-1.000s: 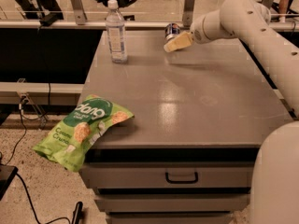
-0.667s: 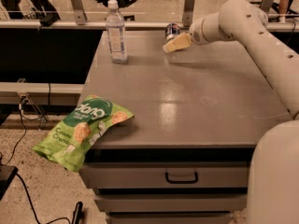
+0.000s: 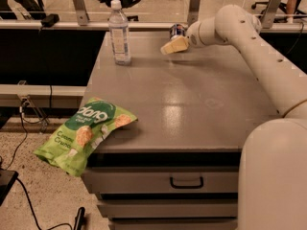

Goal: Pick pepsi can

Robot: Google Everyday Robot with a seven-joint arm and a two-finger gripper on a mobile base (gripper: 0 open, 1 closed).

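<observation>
The pepsi can point(image 3: 176, 30) is a small dark can with a silver top, standing at the far edge of the grey cabinet top point(image 3: 192, 95). Only its upper part shows, because my gripper point(image 3: 172, 46) is right in front of it and a little lower in the view. The white arm point(image 3: 249, 42) reaches in from the right. I cannot tell whether the gripper touches the can.
A clear water bottle point(image 3: 119, 32) with a white cap stands at the far left of the top. A green chip bag point(image 3: 86, 133) hangs over the front left corner. A metal rail point(image 3: 144, 25) runs behind the cabinet. Drawers point(image 3: 187, 181) face the front.
The gripper has shifted slightly to the left in front of the can. The can, bottle and chip bag have not moved.
</observation>
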